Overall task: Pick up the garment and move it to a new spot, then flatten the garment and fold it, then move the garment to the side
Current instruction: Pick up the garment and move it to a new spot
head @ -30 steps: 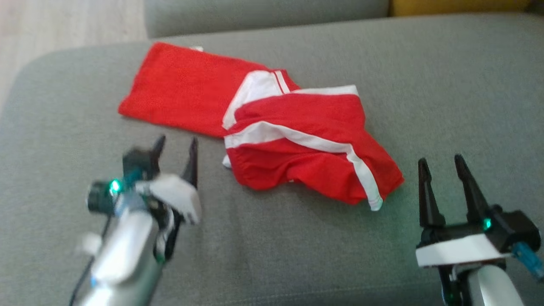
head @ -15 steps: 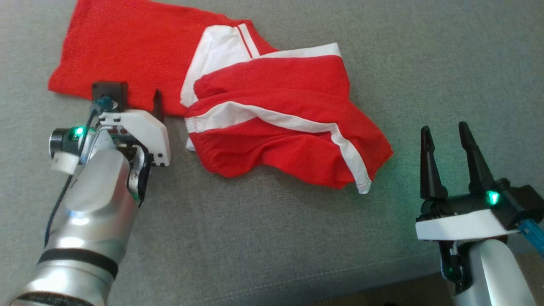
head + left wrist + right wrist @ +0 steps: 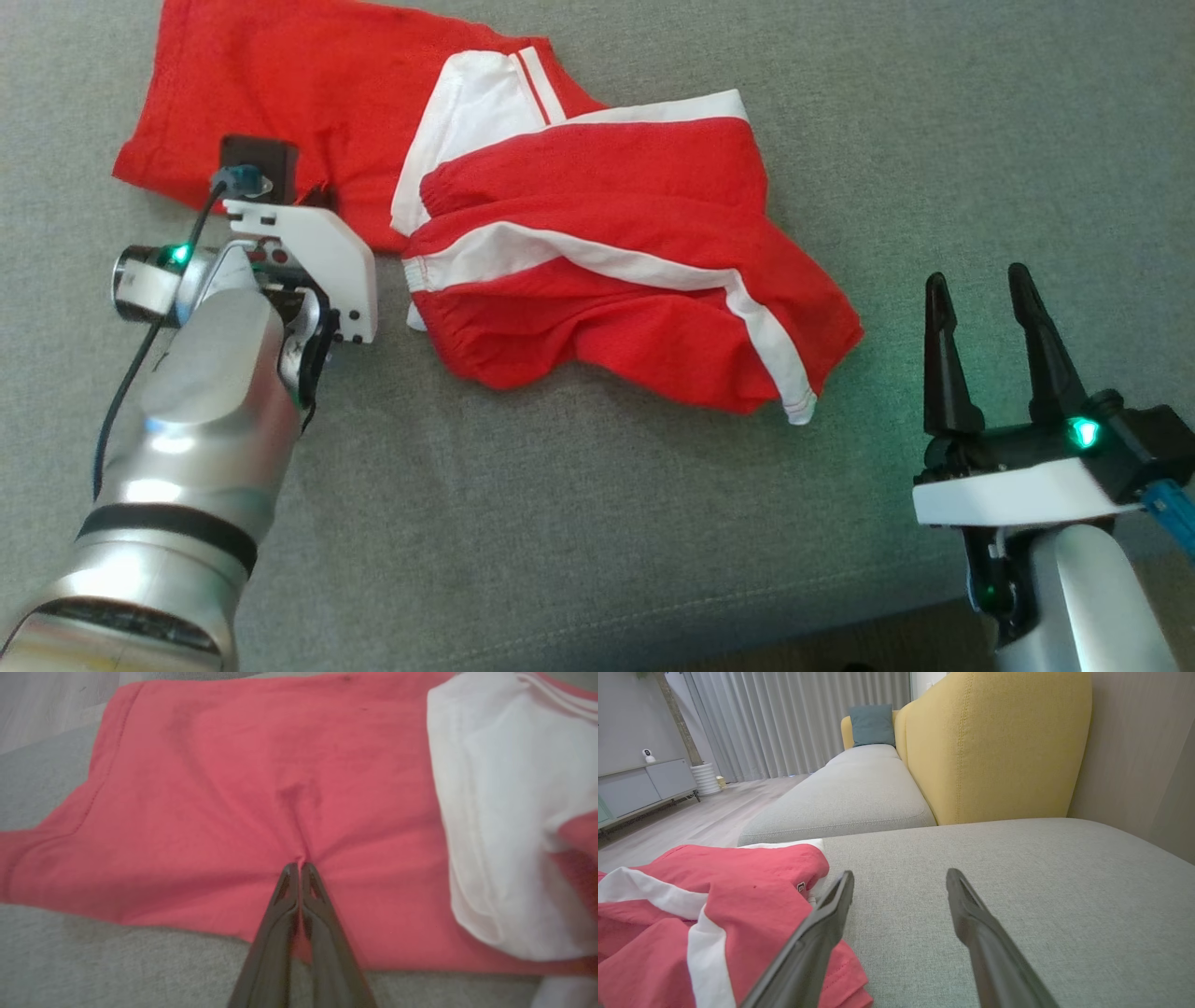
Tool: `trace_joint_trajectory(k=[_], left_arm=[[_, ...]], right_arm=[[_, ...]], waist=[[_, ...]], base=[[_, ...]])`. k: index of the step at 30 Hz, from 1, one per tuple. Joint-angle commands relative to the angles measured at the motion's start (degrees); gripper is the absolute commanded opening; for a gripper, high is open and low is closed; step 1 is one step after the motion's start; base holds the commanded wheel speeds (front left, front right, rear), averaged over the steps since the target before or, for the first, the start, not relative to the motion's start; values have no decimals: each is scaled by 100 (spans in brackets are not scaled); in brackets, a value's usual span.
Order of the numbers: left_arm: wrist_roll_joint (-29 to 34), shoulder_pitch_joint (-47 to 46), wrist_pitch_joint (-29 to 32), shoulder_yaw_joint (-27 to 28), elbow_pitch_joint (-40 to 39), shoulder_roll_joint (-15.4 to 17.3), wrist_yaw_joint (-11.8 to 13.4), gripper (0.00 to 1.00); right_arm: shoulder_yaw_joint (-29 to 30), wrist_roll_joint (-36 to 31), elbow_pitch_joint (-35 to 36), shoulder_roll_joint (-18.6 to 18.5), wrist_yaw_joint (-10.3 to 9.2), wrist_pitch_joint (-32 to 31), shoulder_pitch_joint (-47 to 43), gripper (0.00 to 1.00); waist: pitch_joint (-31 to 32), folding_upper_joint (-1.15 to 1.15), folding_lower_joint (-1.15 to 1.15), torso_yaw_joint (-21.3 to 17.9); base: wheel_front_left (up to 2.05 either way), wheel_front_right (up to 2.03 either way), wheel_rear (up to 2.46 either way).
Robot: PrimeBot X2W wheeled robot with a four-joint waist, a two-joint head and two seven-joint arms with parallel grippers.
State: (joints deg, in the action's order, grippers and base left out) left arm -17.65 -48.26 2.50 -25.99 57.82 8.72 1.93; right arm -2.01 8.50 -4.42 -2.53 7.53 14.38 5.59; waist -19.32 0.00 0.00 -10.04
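Garment (image 3: 607, 177), red with white bands, lies on the grey cushion (image 3: 560, 523), reaching from beyond the left fingers (image 3: 293, 877) across to just short of the right fingers (image 3: 939, 299). Its flat red part spreads to both sides of the left fingers and ahead of them. Those fingers are clenched together on a pinch of that red cloth, close to its near edge, and a small ridge of fabric runs up from their tips. To their right sits a white panel (image 3: 495, 812), then the bunched, striped part. The right fingers stand spread and empty over bare cushion. In the head view the garment's nearest corner lies just to their left, apart from them. Ahead of them rises a yellow backrest (image 3: 994, 746).
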Motion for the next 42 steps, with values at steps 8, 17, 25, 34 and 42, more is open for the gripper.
trace_joint_trajectory(k=[8, 17, 25, 34, 42], left_arm=[[-15, -213, -438, 150, -196, 238, 157, 0], [126, -1137, -738, 390, -1082, 1101, 409, 0], [346, -1757, -268, 543, -1873, 1979, 617, 0], [502, -1807, 45, 909, -2163, 2982, 1104, 0], [261, -1278, -6, 1140, -1879, 3093, 1335, 0]], right_arm=[[-59, 8, 183, -34, -4, 62, 110, 100], [-16, -1, 153, -34, -4, 62, 64, 100], [-35, -7, 140, -34, -4, 62, 30, 100], [-118, -37, 214, -34, -4, 62, 121, 100], [-200, -114, 301, -34, -4, 62, 259, 100]], waist=[[117, 0, 0, 141], [404, 0, 0, 404], [556, 0, 0, 465], [262, 0, 0, 273], [-208, 0, 0, 135]], base=[[0, 0, 0], [0, 0, 0], [0, 0, 0], [0, 0, 0], [0, 0, 0]])
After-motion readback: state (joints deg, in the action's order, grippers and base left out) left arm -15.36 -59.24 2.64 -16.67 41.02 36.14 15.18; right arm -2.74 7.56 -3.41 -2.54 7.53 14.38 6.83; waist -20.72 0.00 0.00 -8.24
